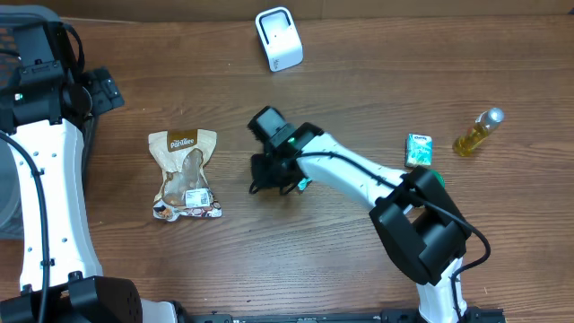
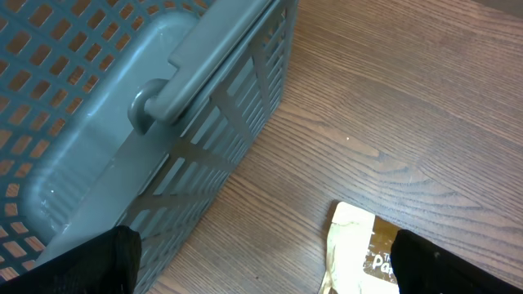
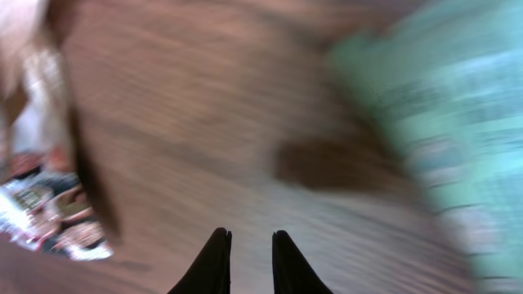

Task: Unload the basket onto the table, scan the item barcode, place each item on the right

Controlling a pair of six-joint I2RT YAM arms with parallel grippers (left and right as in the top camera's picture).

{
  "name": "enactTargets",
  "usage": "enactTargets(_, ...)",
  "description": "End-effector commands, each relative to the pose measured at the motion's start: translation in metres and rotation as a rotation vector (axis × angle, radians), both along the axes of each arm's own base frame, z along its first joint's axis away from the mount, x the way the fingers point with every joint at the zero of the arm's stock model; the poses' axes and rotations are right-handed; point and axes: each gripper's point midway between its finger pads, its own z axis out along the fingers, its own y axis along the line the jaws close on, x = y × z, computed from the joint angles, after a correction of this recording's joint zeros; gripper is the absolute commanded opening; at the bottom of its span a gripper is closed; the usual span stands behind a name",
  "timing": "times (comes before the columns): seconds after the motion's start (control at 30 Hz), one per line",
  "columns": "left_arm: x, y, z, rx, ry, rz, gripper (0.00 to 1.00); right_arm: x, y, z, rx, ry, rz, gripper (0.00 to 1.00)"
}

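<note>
A white barcode scanner stands at the back of the table. A tan snack bag lies flat left of centre, and its top corner shows in the left wrist view. My right gripper hangs low over the wood just right of the bag; in its blurred wrist view the right gripper has its fingers a narrow gap apart with nothing between them. A green packet fills that view's right side and the bag its left. My left gripper is wide open and empty beside the basket.
A grey slatted basket sits at the far left under the left arm. A small green carton and a bottle of yellow liquid stand at the right. The right arm stretches across the table's middle.
</note>
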Motion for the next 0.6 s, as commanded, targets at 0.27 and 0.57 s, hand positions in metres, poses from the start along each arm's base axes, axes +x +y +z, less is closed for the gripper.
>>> enactTargets(0.27,0.001,0.002,0.005,0.004,-0.013,0.002,1.0,0.082,-0.036,0.063,0.065,-0.137,-0.114,0.16)
enactTargets(0.57,0.001,0.002,0.005,0.004,-0.012,0.002,0.99,0.057,-0.073,0.028,-0.082,0.002,-0.074,0.15)
